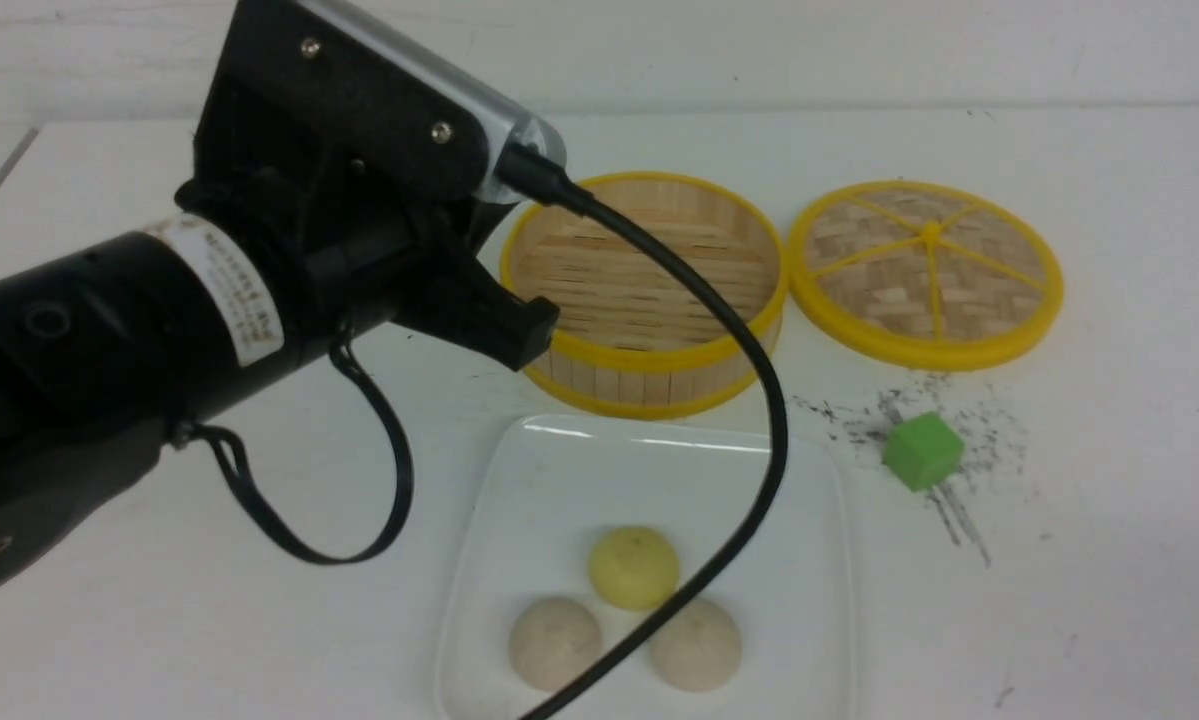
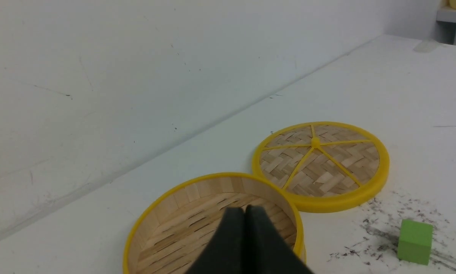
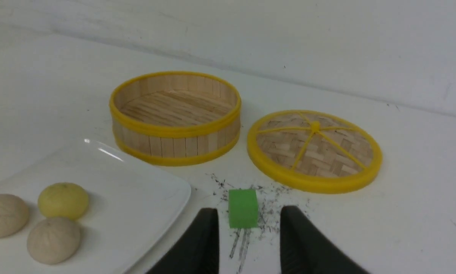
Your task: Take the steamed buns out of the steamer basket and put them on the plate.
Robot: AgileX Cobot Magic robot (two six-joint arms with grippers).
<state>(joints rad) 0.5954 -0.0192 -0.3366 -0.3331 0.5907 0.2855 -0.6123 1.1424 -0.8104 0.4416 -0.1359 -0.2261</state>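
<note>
The left gripper [image 2: 245,232] hung by the left rim of the steamer basket [image 2: 212,182], fingers pressed together and holding nothing. The right gripper [image 3: 248,228] stood with fingers apart, the green cube [image 3: 243,208] showing between them. The basket stood upright, mouth upward, slatted floor exposed, on a white table [image 1: 1109,560] scuffed with dark marks around the cube; a white wall [image 2: 136,76] rose behind. The woven lid [image 1: 927,270] lay flat just beside the basket. The three steamed buns [image 1: 634,568] sat clustered on the plate [image 1: 559,470], near the basket, pinched tops upward.
</note>
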